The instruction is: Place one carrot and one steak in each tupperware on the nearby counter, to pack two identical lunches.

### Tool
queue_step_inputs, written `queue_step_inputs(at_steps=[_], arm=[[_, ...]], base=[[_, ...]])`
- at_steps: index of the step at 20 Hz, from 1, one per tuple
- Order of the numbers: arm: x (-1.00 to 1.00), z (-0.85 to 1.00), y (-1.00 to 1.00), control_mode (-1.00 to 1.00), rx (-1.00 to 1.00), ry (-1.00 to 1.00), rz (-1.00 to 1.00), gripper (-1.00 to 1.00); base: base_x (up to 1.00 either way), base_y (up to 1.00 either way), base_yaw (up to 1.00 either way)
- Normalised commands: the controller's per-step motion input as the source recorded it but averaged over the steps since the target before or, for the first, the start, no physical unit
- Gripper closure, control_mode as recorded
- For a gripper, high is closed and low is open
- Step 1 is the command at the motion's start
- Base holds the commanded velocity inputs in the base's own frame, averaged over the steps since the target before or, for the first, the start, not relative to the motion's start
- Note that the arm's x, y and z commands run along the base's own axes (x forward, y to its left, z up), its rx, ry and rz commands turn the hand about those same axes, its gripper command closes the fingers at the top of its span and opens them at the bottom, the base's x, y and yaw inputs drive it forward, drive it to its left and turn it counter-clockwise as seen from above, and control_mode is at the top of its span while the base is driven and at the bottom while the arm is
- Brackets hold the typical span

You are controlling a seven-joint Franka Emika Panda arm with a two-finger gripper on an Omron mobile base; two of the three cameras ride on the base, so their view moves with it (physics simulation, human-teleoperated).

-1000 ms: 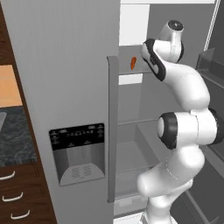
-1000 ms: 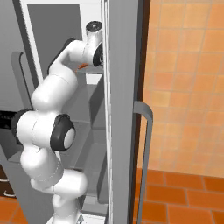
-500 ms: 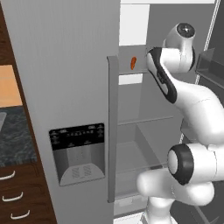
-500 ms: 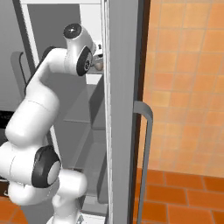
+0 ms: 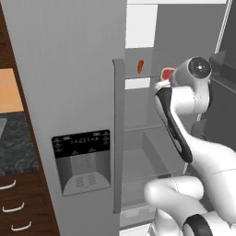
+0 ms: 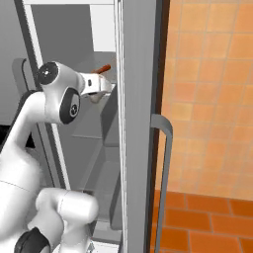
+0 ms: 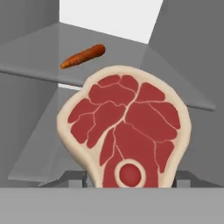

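Open grey fridge in a kitchen with orange tiles

The fridge door (image 5: 69,92) carries a dark dispenser panel (image 5: 83,161) and a long vertical handle (image 5: 118,133); glass shelves (image 5: 147,129) cross the pale interior. Dark wood drawers (image 5: 18,207) with silver pulls stand to its left, an orange tiled wall (image 6: 212,89) and terracotta floor (image 6: 207,222) to its right

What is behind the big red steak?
Behind the steak a carrot lies on a grey fridge shelf, up and to the left in the hand view. The steak covers the shelf area straight behind it, so anything there stays hidden.
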Motion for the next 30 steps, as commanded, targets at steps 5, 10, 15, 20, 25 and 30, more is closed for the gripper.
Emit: queue_step_inputs(at_steps=[5,10,15,20,25,30], arm=[[-1.0,-0.32,0.0,-1.0,0.0,-0.17,-0.01,1.0],[0.0,0.0,0.0,1.0,0.0,0.0,0.0,1.0],[0.0,0.0,0.0,1.0,0.0,0.0,0.0,1.0],[0.0,0.0,0.0,1.0,0.0,0.0,0.0,1.0],[0.0,0.0,0.0,1.0,0.0,0.0,0.0,1.0],[0.0,0.0,0.0,1.0,0.0,0.0,0.0,1.0]], base=[[0.0,0.0,0.0],[-1.0,0.28,0.0],[-0.87,0.98,0.0],[-0.17,1.0,0.02],[0.01,1.0,0.04],[0.02,1.0,0.27]])
